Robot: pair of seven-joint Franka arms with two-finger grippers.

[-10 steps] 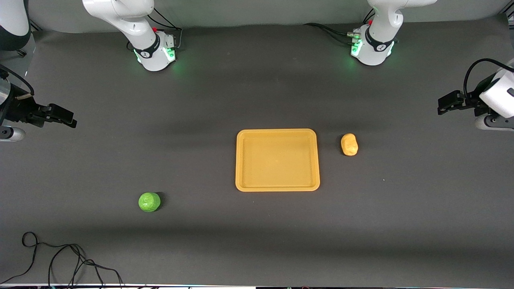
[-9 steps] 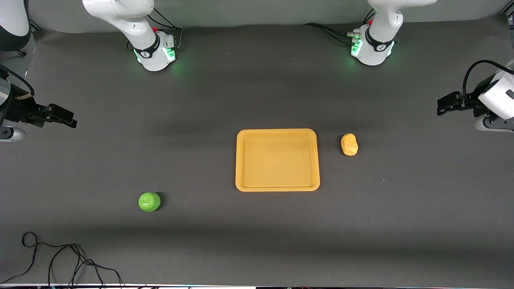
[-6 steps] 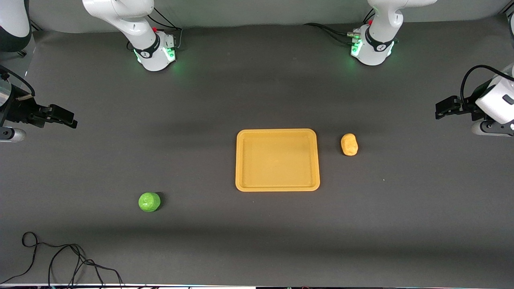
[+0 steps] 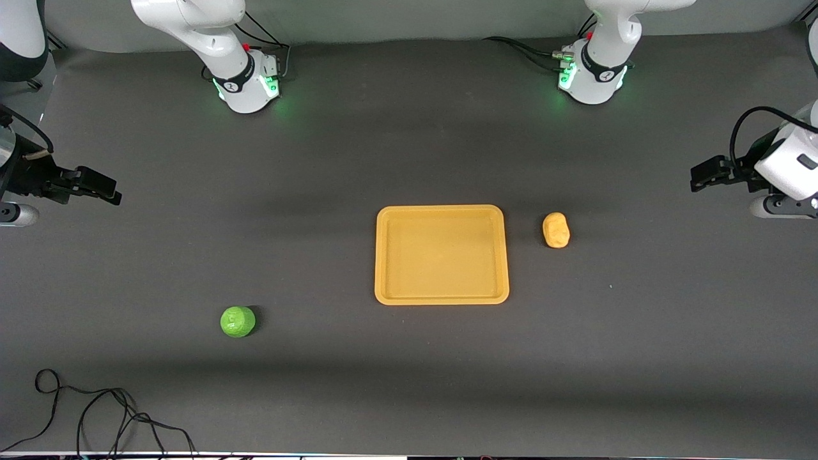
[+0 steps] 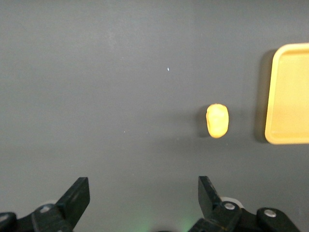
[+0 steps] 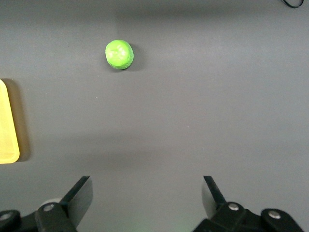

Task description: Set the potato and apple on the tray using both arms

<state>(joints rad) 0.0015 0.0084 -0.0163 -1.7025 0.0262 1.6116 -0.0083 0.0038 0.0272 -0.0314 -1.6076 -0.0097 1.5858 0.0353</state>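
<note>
Well, nothing has been put away yet, as far as I can judge: the tray (image 4: pixel 441 254) lies bare in the middle of the dark surface (image 4: pixel 409 383), so both placings are left to do. The potato (image 4: pixel 556 230) sits just beside the tray toward the left arm's end of the surface, close to it but not touching. The apple (image 4: pixel 238 321) is well apart from the tray, toward the right arm's end and nearer the front camera than either the tray or the potato.

Both arms hang out at the ends. The left gripper (image 4: pixel 703 174) is up over the left arm's end of the surface, jaws spread wide and holding nothing; its wrist view looks down on the potato and the tray's rim. The right gripper (image 4: pixel 96 187) is over the right arm's end, jaws likewise wide apart and empty, the apple in its wrist view. So I'd say each arm is only at the approach stage.

The tray is flat yellow-orange plastic, rectangular with rounded corners and a low raised rim. The potato is a lumpy matte oval of much the same colour. The apple is a bright green ball, slightly faceted and shiny. The surface looks like matte dark grey cloth, and a loose black cable (image 4: pixel 96 415) trails at its near edge.
</note>
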